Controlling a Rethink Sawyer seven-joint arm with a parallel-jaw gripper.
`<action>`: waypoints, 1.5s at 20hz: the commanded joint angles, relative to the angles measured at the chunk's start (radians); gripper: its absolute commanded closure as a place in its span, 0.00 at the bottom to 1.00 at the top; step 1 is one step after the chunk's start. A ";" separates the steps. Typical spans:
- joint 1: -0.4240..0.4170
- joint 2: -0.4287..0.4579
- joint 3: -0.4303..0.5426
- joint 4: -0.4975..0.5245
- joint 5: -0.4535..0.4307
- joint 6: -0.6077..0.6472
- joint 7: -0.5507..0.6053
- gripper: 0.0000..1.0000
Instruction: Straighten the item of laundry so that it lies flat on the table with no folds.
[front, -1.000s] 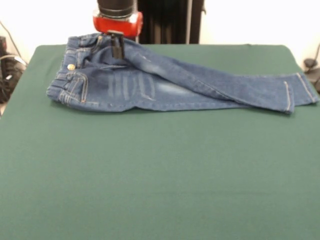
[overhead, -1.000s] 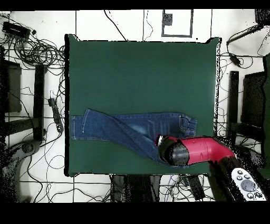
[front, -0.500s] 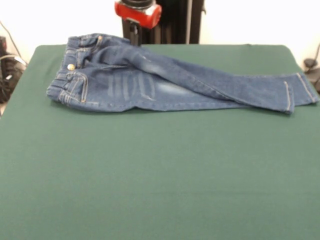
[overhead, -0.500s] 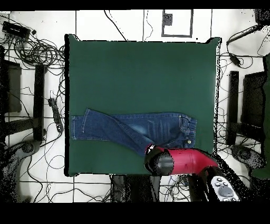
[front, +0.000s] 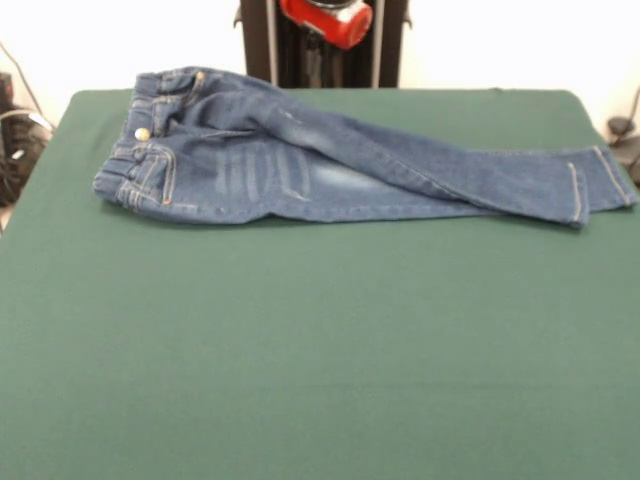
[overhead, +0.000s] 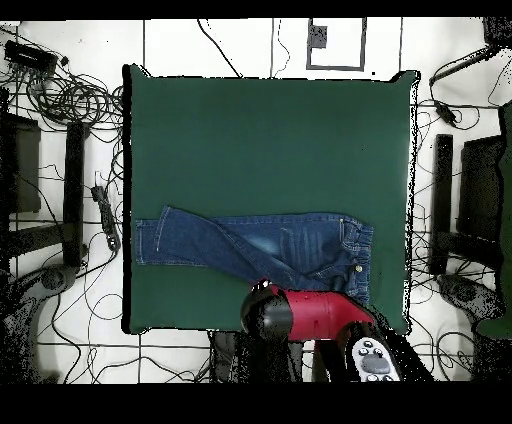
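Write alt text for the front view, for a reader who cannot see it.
A small pair of blue jeans lies sideways across the far part of a dark green table, waistband at the picture's left, one leg crossed over the other. The red end of the robot arm shows above the table's far edge, clear of the jeans.

The jeans (front: 340, 160) are lying in a band across the far part of the table (front: 320, 360) in the front view, spanning nearly its full width, waistband at the picture's left, one leg crossing over the other. Nothing else is occupying the table: the wide green area on the near side is offering unobstructed passage. The arm's red end (overhead: 300, 312) is hanging above and beyond the far table edge, well to the right of the waistband, not overlapping the edge in the front view.
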 joint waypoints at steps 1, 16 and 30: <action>0.075 0.138 -0.049 -0.001 0.120 -0.163 0.282 1.00; 0.189 0.264 -0.071 -0.036 0.333 -0.281 0.278 1.00; 0.313 0.296 -0.073 -0.016 0.603 -0.306 0.290 1.00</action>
